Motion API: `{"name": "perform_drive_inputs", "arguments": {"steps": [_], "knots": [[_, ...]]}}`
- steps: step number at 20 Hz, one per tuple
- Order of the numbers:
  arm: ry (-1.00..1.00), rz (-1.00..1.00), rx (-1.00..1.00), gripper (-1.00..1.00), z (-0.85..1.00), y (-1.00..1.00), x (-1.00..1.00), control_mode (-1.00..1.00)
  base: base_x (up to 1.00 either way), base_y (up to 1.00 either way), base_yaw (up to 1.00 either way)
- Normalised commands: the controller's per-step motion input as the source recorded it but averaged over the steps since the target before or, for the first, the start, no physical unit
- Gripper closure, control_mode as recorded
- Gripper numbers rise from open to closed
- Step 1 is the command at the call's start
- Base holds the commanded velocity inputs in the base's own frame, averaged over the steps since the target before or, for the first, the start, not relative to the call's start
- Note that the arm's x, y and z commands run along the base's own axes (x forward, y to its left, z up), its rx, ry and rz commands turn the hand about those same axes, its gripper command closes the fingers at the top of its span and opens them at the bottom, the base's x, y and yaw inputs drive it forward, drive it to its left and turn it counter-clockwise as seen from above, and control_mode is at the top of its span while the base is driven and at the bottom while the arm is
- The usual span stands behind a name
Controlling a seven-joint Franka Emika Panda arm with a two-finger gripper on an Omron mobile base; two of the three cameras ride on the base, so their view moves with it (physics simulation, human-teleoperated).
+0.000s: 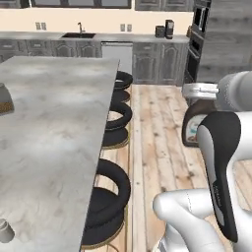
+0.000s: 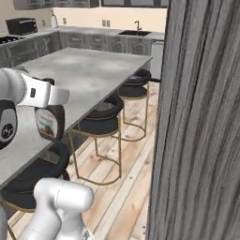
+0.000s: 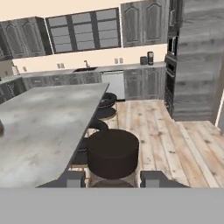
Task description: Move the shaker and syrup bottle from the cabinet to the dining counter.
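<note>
Gripper [image 3: 112, 178] clamped on the syrup bottle [image 1: 193, 129] (dark cap toward the hand camera), held above the wood floor just beside the dining counter [image 1: 54, 128], on which the shaker [image 1: 5, 230] stands near its edge.

Shaker [image 1: 5, 231] stands on the dining counter [image 1: 54, 123].

base cams behind arm, both toward dining counter [image 1: 54, 113]
</note>
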Motion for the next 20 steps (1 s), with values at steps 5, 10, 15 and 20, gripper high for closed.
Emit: {"name": "perform_drive_inputs", "arguments": {"steps": [5,10,15,20], "knots": [[0.00,0.00,0.00,1.00,0.00,0.00,0.00,1.00,-0.23,0.08,0.63],[0.00,0.00,0.00,1.00,0.00,0.00,0.00,1.00,-0.05,0.11,0.60],[0.01,0.10,0.00,1.00,-0.01,0.04,0.00,-1.00,0.00,0.14,0.42],[0.03,0.43,0.00,1.00,-0.05,0.07,0.33,-1.00,0.00,0.00,0.00]]}}
